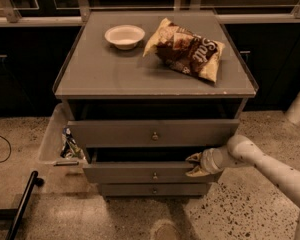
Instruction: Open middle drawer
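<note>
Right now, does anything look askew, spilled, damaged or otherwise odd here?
Nothing is spilled or broken. Two oddities: the top drawer also stands partly pulled out, and the gripper sits at the right end of the middle drawer as seen here, by its top edge, away from its knob. The bowl and chip bag sit whole on top.

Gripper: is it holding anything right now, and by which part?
The gripper holds nothing; its jaws are partly open at the middle drawer front's top edge, at the right end, not the knob.
</note>
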